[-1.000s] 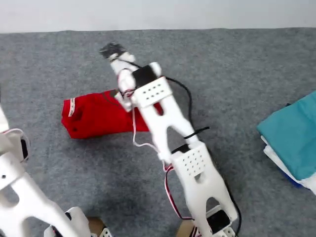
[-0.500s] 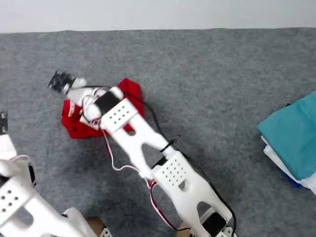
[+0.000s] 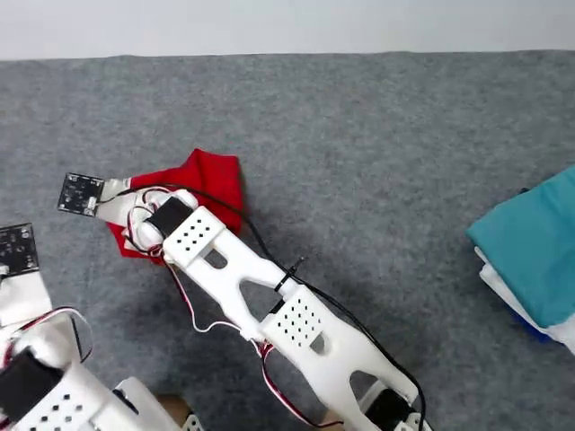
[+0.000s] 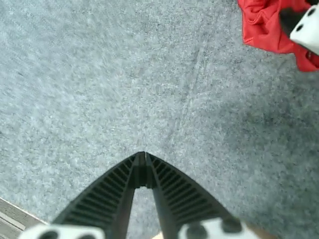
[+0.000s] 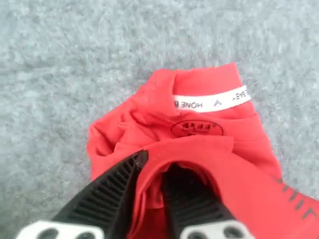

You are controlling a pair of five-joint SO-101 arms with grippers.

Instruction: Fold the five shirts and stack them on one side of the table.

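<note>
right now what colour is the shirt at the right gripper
The shirt is red, with a white neck band; clearest in the right wrist view.

A grey, felt-like table [image 3: 404,135] carries a crumpled red shirt [image 3: 211,180] toward its left edge. Well apart, at the right edge, lies a stack [image 3: 530,242] of folded shirts, teal on top.

High view: fixed, looking down over the table [image 3: 404,135]. Wrist views: close to it, facing down; all share the red shirt [image 3: 211,180].
</note>
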